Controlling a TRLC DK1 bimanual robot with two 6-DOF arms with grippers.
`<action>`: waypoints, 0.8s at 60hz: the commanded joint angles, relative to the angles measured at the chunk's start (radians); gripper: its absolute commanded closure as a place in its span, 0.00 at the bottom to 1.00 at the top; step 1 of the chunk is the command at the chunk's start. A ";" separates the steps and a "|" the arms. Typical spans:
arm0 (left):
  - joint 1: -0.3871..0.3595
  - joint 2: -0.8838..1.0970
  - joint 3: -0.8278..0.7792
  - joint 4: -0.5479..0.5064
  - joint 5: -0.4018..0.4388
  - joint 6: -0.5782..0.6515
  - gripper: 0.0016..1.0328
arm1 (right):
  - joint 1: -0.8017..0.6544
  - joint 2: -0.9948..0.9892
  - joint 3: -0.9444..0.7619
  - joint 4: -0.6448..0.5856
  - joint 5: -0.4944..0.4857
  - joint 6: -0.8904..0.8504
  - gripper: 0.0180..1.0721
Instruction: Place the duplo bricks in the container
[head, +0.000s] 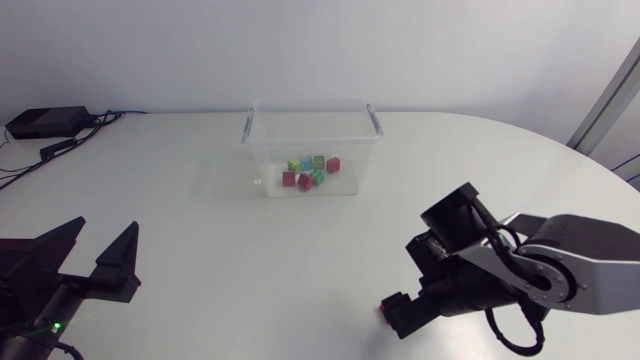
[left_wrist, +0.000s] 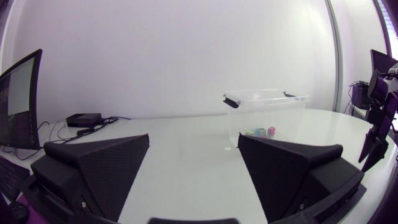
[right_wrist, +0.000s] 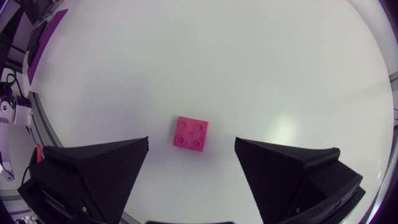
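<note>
A pink-red duplo brick (right_wrist: 190, 133) lies flat on the white table, studs up, just ahead of the gap between my right gripper's (right_wrist: 191, 163) open fingers. From above, that brick (head: 385, 305) peeks out beside the right gripper (head: 402, 311) near the table's front edge. The clear plastic container (head: 312, 147) stands at the back middle, holding several bricks (head: 310, 171) in red, green and blue. My left gripper (head: 93, 258) rests open and empty at the front left; its wrist view looks across the table at the container (left_wrist: 266, 115).
Black cables and a small black box (head: 45, 122) lie at the table's far left corner. My right arm (left_wrist: 378, 118) shows at the edge of the left wrist view.
</note>
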 joint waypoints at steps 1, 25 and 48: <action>-0.005 -0.010 -0.018 0.008 0.001 0.019 0.03 | 0.012 0.051 0.028 -0.018 0.001 0.027 0.05; -0.005 -0.010 -0.018 0.008 0.001 0.019 0.03 | 0.064 0.232 0.095 -0.032 0.010 0.059 0.08; -0.005 -0.010 -0.018 0.008 0.001 0.019 0.03 | 0.078 0.320 0.112 0.016 0.049 0.088 0.34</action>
